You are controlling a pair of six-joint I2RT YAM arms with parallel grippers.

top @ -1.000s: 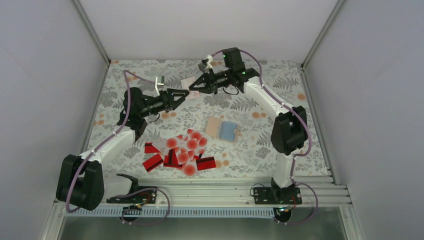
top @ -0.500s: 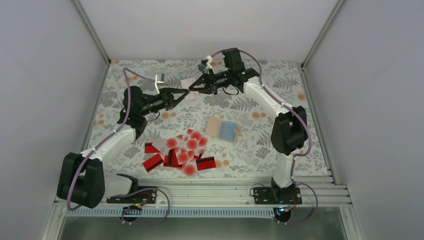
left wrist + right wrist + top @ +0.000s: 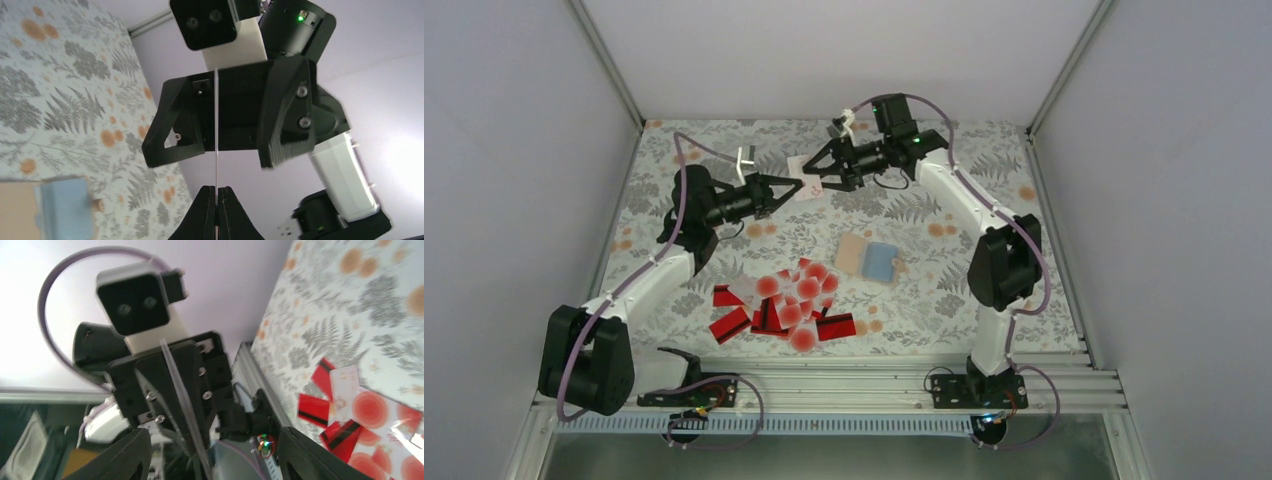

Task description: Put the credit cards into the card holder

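Mid-air hand-over by the look of it, up over the far end of the table! Pinches one of the credit cards in the left gripper, fingertips clenched on its edge. Faces it head-on with the right gripper, jaws spread wide on either side of the card's flat faces, apparently touching neither. Holds the card's long axis crosswise between the grippers, having just let go on the right and keeping the card on the left. Leaves the card holder lying open on the table, nearer the right arm, between the raised grippers and the heap toward the near edge. Shows the card as a bare white line in the left wrist view, centred between the open jaws; shows its pale face only from above. Catches the heap, not the holder, in the right wrist view.
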